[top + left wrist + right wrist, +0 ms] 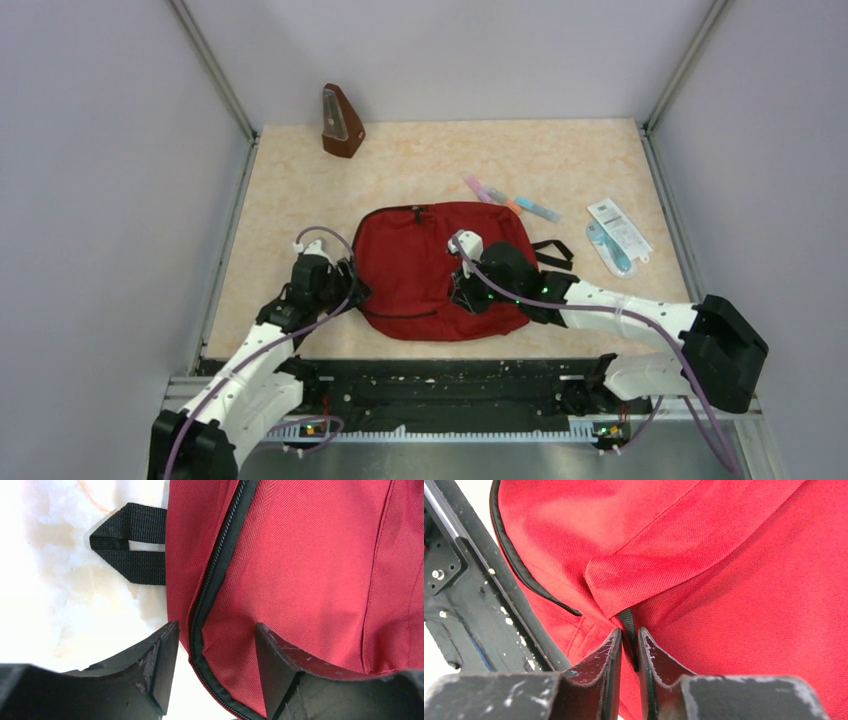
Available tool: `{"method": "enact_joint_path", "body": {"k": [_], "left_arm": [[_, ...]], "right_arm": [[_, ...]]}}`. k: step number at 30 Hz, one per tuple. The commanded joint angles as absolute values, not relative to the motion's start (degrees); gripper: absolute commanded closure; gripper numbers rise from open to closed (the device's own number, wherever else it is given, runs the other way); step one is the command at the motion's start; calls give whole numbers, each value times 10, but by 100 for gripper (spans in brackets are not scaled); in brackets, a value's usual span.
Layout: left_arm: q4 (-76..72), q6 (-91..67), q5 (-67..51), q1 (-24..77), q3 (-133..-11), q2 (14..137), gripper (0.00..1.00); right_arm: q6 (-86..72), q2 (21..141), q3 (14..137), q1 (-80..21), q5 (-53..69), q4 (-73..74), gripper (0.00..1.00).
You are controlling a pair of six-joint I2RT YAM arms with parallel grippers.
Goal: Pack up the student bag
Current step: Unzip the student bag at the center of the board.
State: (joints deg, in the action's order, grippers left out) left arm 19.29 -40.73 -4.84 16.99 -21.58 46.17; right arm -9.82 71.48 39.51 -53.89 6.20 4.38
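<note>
1. Top view: the student bag lies flat on the table, between the two claws. The left claw sits at the bag's left edge. The right claw is down on its near right part. Some pens lie beyond the right claw, just past the bag's far edge. A packet lies well off to that claw's right. A metronome stands far beyond the left claw.
2. Left wrist view: the left claw is spread wide and holds nothing, its fingers straddling the bag's edge. The black zipper runs ahead from between them. A black strap loop lies ahead and to the left, on the table.
3. Right wrist view: the right claw is pressed almost together, pinching a black tab that pokes from under a fold of red cloth. The bag fills the space ahead and right of the claw, and a black rail lies to its left.
</note>
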Motion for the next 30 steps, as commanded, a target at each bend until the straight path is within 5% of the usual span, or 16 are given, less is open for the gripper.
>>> {"method": "enact_joint_path", "body": {"k": [1,6,11,20,25,30], "left_arm": [[214,-413,-24,173,-219,422,34],[260,-413,-24,173,-230,397,25],[252,-430,-52,173,-211,385,26],[131,-476,-113,173,-146,386,57],[150,-463,-59,173,-157,385,100],[173,-453,18,173,-169,369,100]], "right_arm": [[-110,691,428,-541,29,37,76],[-115,699,429,-541,27,39,66],[-120,708,425,-541,31,37,69],[-119,702,419,-541,15,36,100],[-117,702,427,-541,-57,41,100],[-114,719,440,-539,-172,29,100]]}}
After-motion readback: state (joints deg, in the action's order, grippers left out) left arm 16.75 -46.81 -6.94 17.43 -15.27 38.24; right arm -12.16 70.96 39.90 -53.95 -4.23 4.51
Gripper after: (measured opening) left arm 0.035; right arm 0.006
